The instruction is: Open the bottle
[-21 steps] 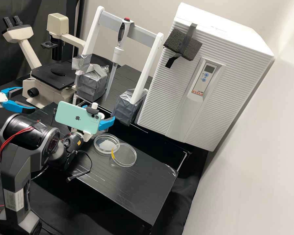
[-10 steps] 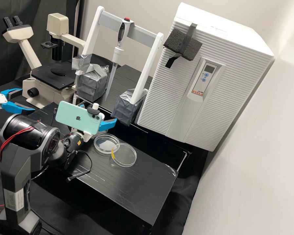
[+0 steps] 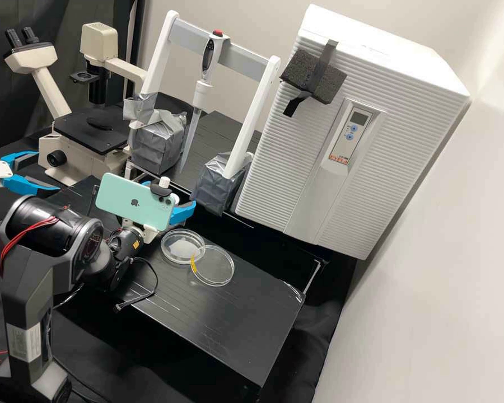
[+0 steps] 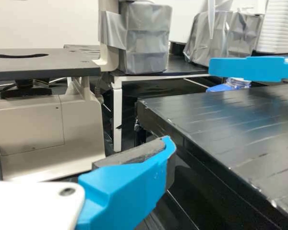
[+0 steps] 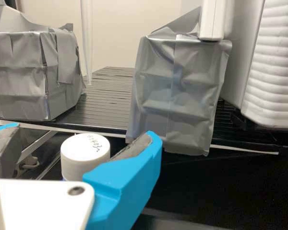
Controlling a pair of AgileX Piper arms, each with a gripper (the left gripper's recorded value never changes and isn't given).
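Note:
The bottle's white cap (image 3: 163, 182) rises between the blue fingers of my right gripper (image 3: 171, 196), near the back left of the black platform (image 3: 224, 313). In the right wrist view the cap (image 5: 85, 148) stands just beyond the gripper body, with a finger (image 5: 129, 167) against one side and the other finger (image 5: 2, 139) on the opposite side; the gripper looks shut on the bottle's body. The left wrist view shows the clear bottle (image 4: 240, 82) between those fingers. My left gripper (image 3: 46, 170) hangs open at the far left, off the platform, holding nothing.
Two clear petri dishes (image 3: 182, 245) (image 3: 213, 265) lie right of the bottle. A microscope (image 3: 78, 140) stands at the back left. A pipette (image 3: 199, 95) hangs from a white stand on taped grey blocks (image 3: 157, 140) (image 3: 218, 182). A big white machine (image 3: 347, 129) fills the right.
My left gripper has shifted slightly down and to the left. The right gripper's fingers have closed on the bottle.

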